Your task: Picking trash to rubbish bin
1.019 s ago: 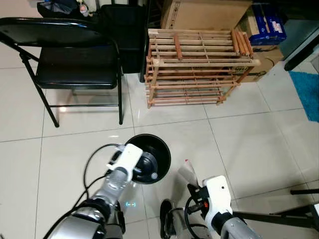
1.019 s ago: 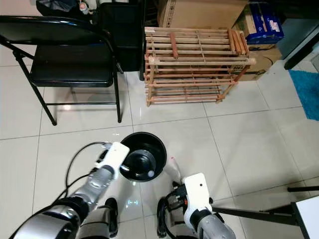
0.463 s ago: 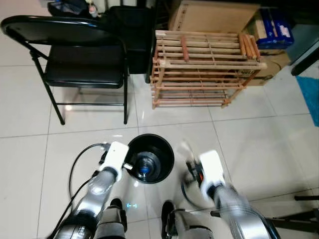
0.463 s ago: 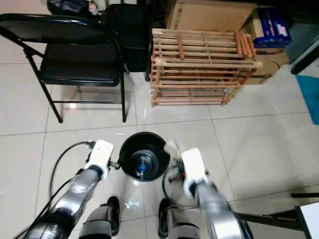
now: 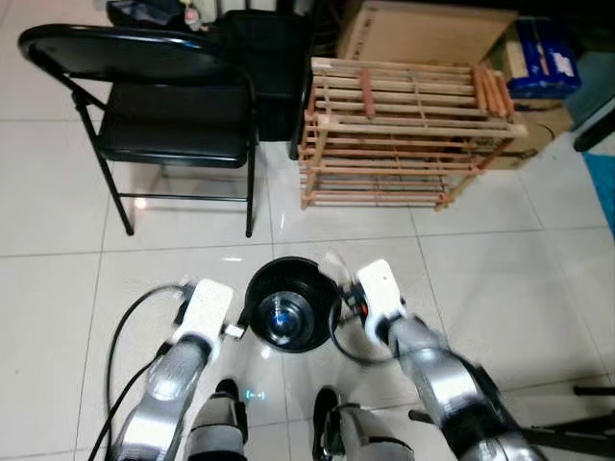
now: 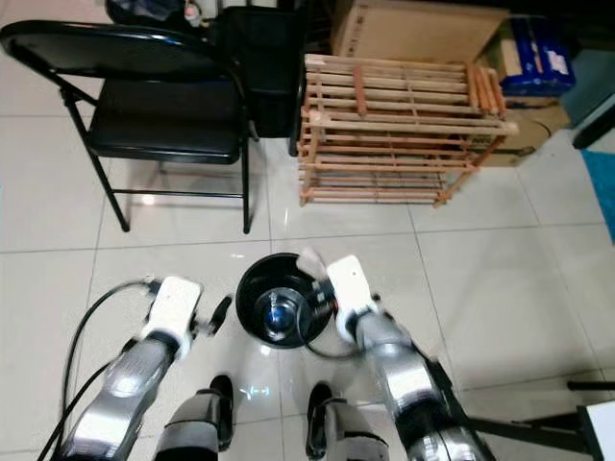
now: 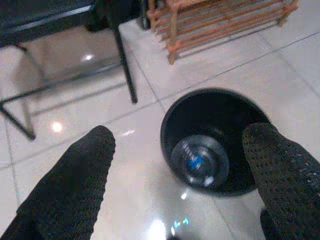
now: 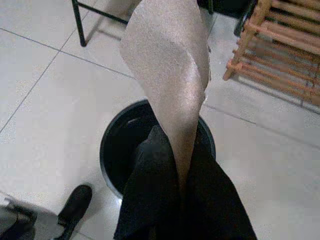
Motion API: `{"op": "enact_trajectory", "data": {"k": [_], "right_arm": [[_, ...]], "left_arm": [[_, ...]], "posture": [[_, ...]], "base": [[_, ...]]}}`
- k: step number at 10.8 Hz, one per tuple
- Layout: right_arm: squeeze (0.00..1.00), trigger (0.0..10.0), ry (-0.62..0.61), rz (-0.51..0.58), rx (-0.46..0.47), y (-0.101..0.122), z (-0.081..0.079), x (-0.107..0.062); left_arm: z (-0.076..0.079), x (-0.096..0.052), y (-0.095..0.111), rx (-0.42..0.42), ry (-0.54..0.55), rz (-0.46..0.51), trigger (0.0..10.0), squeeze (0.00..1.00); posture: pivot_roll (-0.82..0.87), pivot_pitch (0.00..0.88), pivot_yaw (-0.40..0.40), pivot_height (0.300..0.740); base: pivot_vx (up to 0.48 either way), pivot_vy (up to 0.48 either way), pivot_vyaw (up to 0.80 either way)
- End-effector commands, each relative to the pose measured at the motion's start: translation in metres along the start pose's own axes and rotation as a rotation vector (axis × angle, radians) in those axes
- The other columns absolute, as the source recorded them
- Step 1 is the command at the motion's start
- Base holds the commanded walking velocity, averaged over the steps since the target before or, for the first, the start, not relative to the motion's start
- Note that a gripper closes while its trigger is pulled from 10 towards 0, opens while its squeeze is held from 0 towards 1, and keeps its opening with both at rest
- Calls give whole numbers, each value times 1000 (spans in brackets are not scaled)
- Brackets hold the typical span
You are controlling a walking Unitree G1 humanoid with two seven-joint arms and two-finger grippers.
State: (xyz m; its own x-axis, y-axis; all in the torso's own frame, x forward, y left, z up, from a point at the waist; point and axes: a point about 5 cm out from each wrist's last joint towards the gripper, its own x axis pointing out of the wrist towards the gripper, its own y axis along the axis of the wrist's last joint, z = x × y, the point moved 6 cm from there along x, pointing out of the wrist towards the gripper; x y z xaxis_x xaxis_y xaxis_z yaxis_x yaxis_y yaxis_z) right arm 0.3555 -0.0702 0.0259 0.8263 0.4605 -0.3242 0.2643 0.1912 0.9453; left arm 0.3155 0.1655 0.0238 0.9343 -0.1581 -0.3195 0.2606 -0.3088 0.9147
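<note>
Starting on the left: the left gripper hangs just beside the rubbish bin, on its left side, with its two black fingers spread wide and nothing between them. From its wrist view the bin sits right in the gap between the fingers, and you can see a clear plastic bottle with a blue cap lying in the bottom.

The bin itself is a small round black one, standing on the white tile floor right in front of the robot's feet.

Over on the right, the right gripper is at the bin's right rim, fingers clamped together on a piece of brown paper trash. The paper is a long curled strip; its long axis runs straight out along the fingers, pinched at one end while the free end sticks out past the fingertips. It's hanging above the bin's opening, not in it yet.

Behind all that there's a black folding chair on the left and a wooden rack further right, with cardboard boxes behind it.
</note>
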Motion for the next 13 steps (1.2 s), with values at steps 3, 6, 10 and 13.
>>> {"op": "enact_trajectory", "data": {"k": [3,6,10,13], "right_arm": [[0,10000,-37,-41,41,-8,10,12],[0,10000,-19,-85,39,-10,1,22],[0,10000,-28,-90,62,-8,-6,28],[0,10000,-36,-85,127,-4,-10,31]], "left_arm": [[-9,-13,1,-8,29,-35,10000,75],[-16,-29,3,-10,45,-61,10000,102],[-11,-47,-17,-22,-78,-178,10000,463],[-8,-54,-15,-48,-135,-169,10000,412]], "posture": [[502,319,-153,740],[543,336,-154,740],[602,378,-128,740],[612,397,-114,740]], "base": [[0,0,0],[0,0,0],[0,0,0],[0,0,0]]}}
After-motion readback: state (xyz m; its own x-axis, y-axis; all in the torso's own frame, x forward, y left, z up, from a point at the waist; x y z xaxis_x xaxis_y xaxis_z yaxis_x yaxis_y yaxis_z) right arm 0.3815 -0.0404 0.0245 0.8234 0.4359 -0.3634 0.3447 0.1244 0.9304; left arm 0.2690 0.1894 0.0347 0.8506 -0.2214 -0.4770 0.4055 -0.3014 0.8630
